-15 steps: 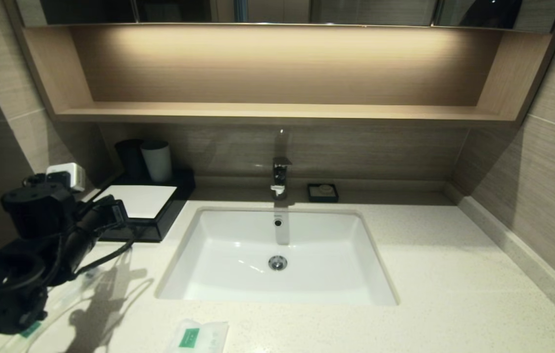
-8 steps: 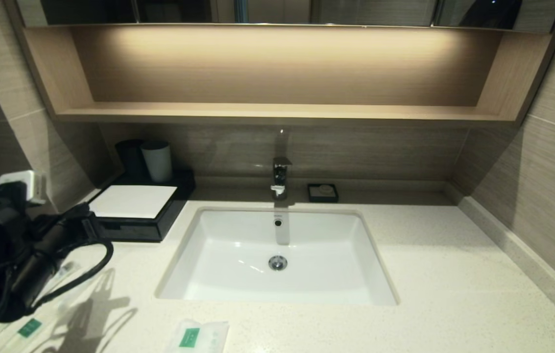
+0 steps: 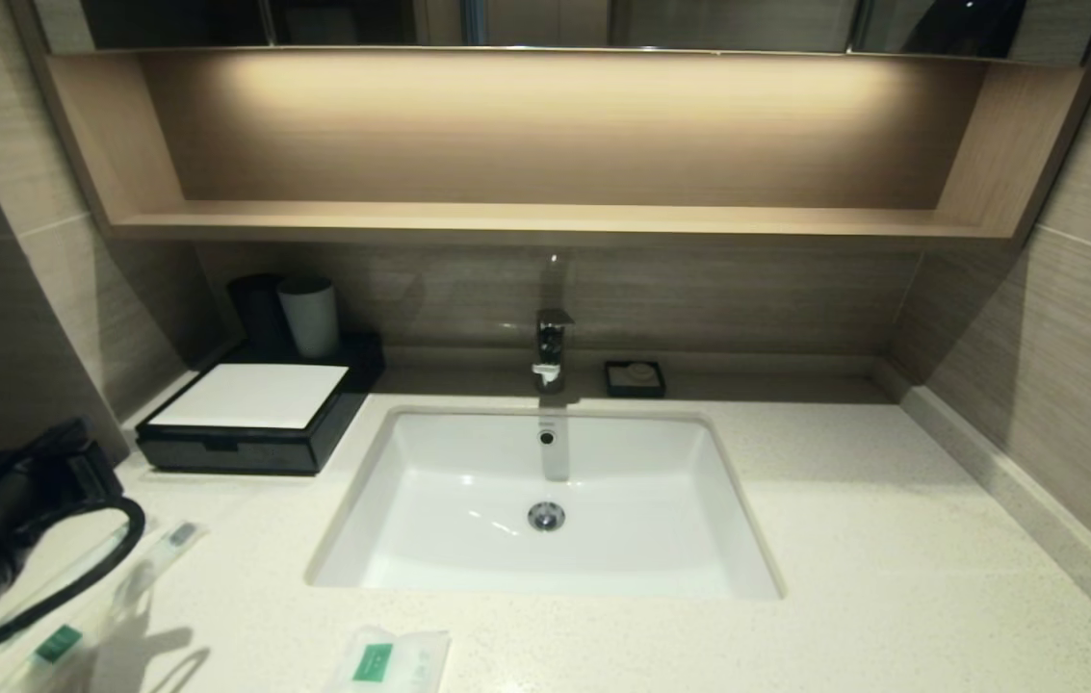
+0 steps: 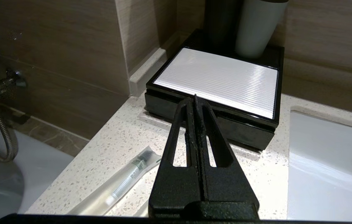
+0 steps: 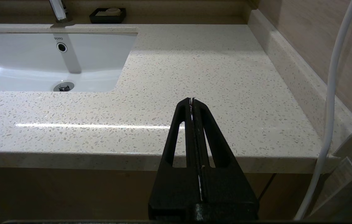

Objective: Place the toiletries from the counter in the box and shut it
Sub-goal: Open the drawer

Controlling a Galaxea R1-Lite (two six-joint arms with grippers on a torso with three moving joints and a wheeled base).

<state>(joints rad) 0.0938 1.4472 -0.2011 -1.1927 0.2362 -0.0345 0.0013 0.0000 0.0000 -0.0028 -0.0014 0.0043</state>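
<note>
The black box (image 3: 246, 452) with a white top panel (image 4: 219, 73) stands at the counter's (image 3: 892, 539) back left, its front drawer pushed in. Clear-wrapped toothbrushes (image 3: 160, 553) with a green label (image 3: 59, 643) lie near the front left edge; one of them (image 4: 123, 183) shows beside my left fingers. The white sachet (image 3: 386, 662) with its green square lies at the front edge, before the sink. My left gripper (image 4: 195, 98) is shut and empty, hovering short of the box's front. My right gripper (image 5: 192, 99) is shut and empty at the counter's front right edge.
A white inset sink (image 3: 545, 500) with a tap (image 3: 552, 346) fills the middle. A grey cup (image 3: 309, 316) and a dark cup (image 3: 256, 308) stand behind the box. A small black soap dish (image 3: 635, 377) sits at the back, and a wooden shelf (image 3: 545, 221) hangs above.
My left arm has drawn back from the box toward the left and the near edge, uncovering the box's front and the toothbrushes. Its gripper stays shut.
</note>
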